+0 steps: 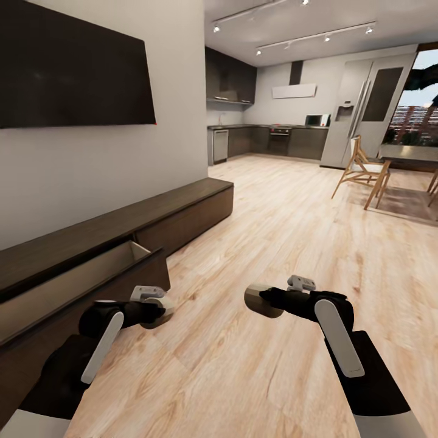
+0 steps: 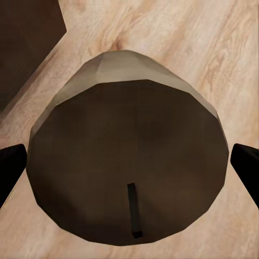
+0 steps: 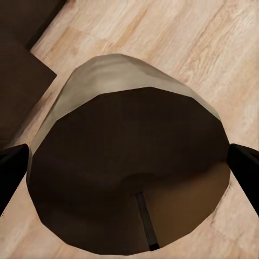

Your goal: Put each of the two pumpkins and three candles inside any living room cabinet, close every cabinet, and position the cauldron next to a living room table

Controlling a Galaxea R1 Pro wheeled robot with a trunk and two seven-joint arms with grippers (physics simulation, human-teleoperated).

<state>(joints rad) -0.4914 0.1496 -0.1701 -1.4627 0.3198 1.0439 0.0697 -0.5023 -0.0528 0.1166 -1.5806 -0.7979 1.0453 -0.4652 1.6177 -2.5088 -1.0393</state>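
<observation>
The left gripper pinches a stubby tan-brown candle with a dark wick, and the right gripper pinches another such candle — both above the pale wooden floor. Just left, the long dark brown cabinet stands against the wall — its nearest drawer pulled open.

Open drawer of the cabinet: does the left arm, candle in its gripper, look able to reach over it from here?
Probably yes. The left gripper holds a candle just beside the open drawer, and nothing lies between them.
</observation>
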